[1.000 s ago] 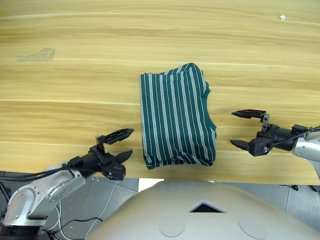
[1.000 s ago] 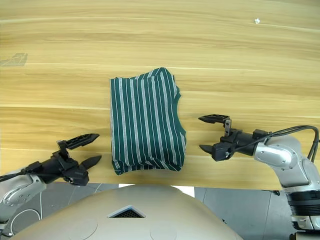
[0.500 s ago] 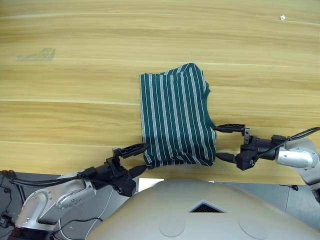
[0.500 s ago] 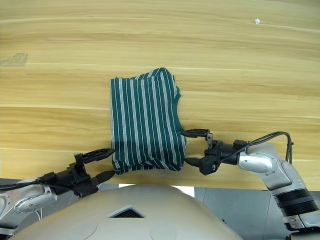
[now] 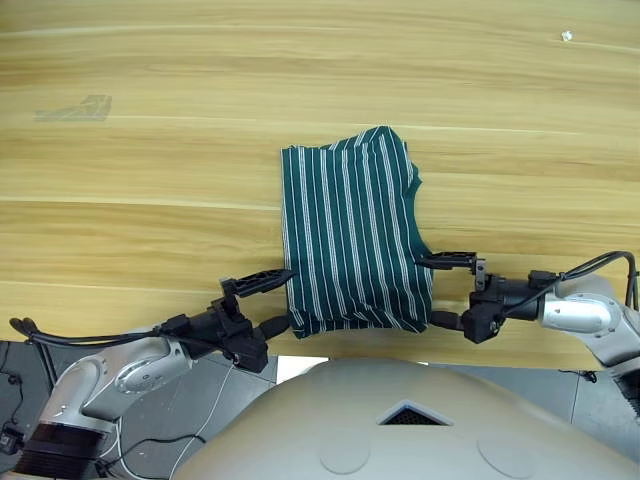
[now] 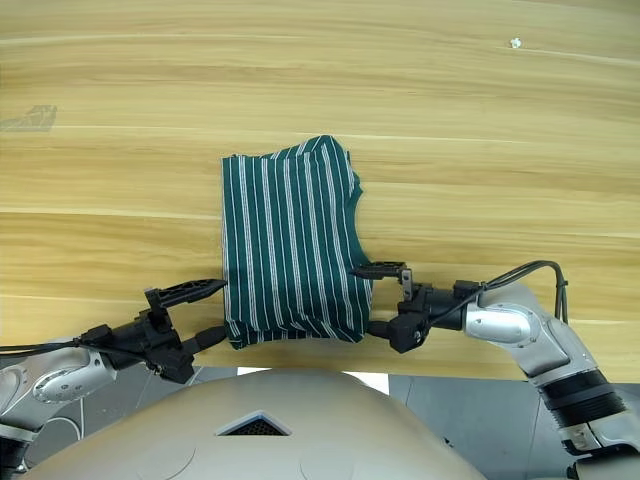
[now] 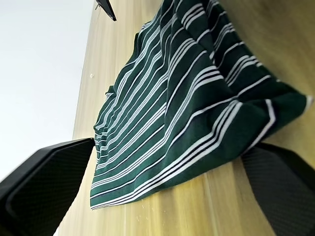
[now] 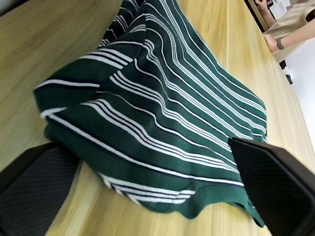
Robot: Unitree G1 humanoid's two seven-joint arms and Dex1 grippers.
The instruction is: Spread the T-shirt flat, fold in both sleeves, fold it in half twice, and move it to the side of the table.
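A dark green T-shirt (image 5: 352, 232) with white stripes lies folded into a narrow rectangle on the wooden table (image 5: 150, 180), its near end close to the front edge. My left gripper (image 5: 268, 300) is open at the shirt's near left corner, its fingers straddling the fabric edge (image 7: 206, 147). My right gripper (image 5: 447, 290) is open at the near right corner, one finger above and one below the folded edge (image 8: 147, 147). Neither has closed on the cloth.
A small white scrap (image 5: 567, 36) lies far back on the right. A faint grey mark (image 5: 72, 108) shows on the table at the left. Bare wood stretches on both sides of the shirt. Cables trail below the table's front edge.
Both grippers have come inward from beside the shirt to its near corners. The shirt has not moved.
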